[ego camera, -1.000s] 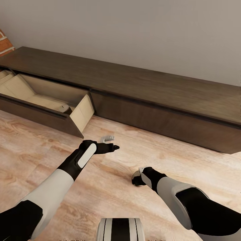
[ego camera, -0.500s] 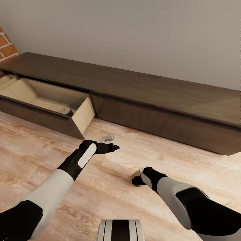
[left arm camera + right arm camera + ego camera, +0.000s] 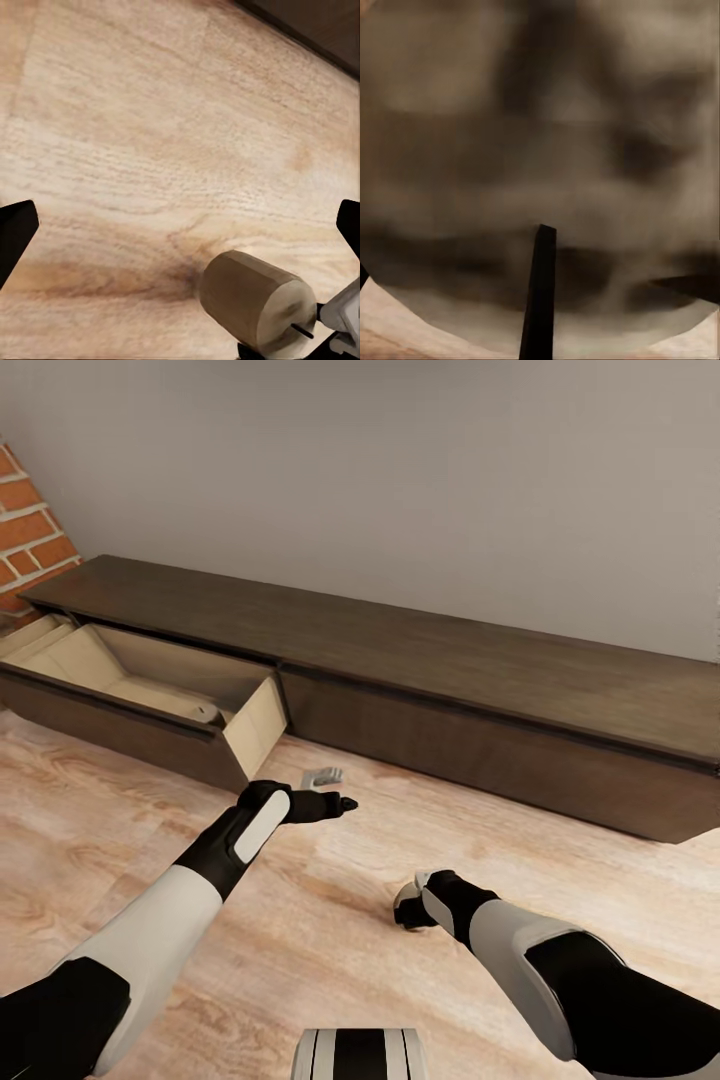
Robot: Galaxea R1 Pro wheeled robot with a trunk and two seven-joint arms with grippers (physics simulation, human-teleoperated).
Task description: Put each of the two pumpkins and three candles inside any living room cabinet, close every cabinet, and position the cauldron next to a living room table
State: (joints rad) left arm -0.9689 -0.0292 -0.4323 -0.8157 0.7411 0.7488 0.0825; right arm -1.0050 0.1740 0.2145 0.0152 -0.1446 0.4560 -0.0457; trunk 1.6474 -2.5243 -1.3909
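Writing or labels are nowhere legible on the long low dark-brown wooden console cabinet (image 3: 450,680), which runs along the grey wall with its left drawer (image 3: 130,705) pulled out, pale wood inside. In that drawer, near its right end, the head view shows a stubby beige shape lying down, likely a candle (image 3: 195,710), though it is too small to be sure. The left gripper (image 3: 325,780) hangs over the light wood-plank floor (image 3: 330,920) just in front of the drawer's corner; its fingers look spread, and the left wrist view confirms this, dark fingertips (image 3: 16,232) standing far apart at either edge of the frame. That same wrist view shows what the head view hides: a short tan-beige cylinder candle (image 3: 255,300) with a paler flat end and a thin dark wick, pinched by the right gripper (image 3: 405,905), whose pale finger touches its end. The right wrist view gives a blurred close brown-grey surface with the black wick (image 3: 538,292) crossing it. Red brick wall (image 3: 30,530) shows at far left.
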